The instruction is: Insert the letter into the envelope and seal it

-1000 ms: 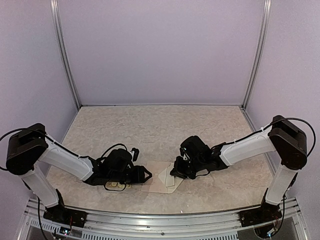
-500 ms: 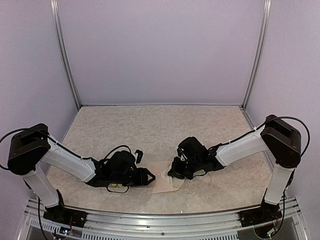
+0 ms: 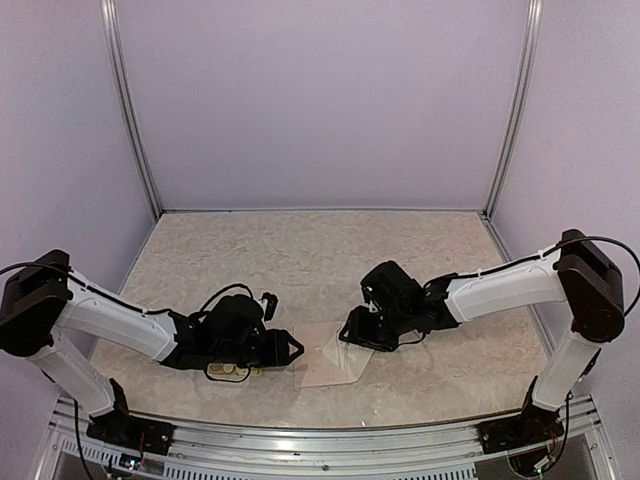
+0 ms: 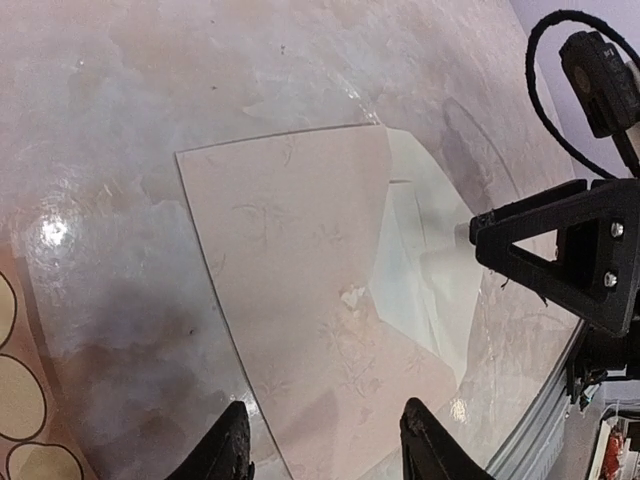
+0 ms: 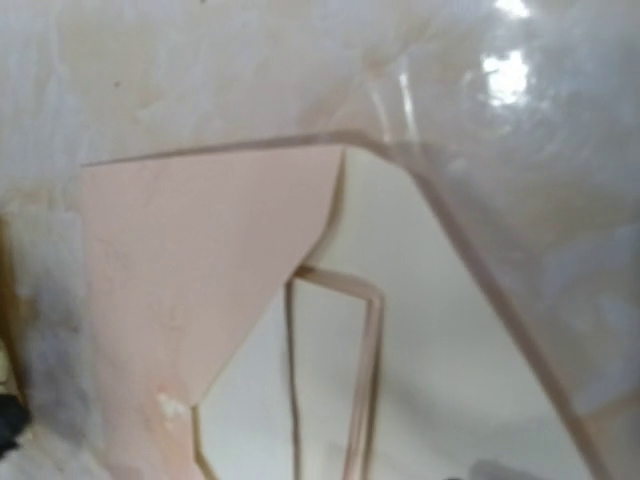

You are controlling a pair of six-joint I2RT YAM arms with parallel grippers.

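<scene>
The pale pink envelope [image 3: 325,368] lies flat on the table between my two grippers. It fills the left wrist view [image 4: 290,290] and shows close up in the right wrist view [image 5: 190,290]. Its flap [image 4: 425,275] stands open toward the right, cream side up. My right gripper [image 3: 356,336] is at the flap's tip, open just above it; one black finger [image 4: 560,255] shows there. My left gripper [image 4: 325,450] is open and low over the envelope's near-left edge. The letter's bordered face is hidden. I cannot tell whether the cream surface [image 5: 400,330] in the opening is the letter or lining.
A sheet of round stickers [image 3: 230,372] lies under the left arm and shows at the left wrist view's lower left corner [image 4: 20,400]. The metal front rail [image 3: 320,440] runs close below the envelope.
My right gripper has risen and drawn back to the right, leaving the flap lying down. My left gripper has risen slightly.
</scene>
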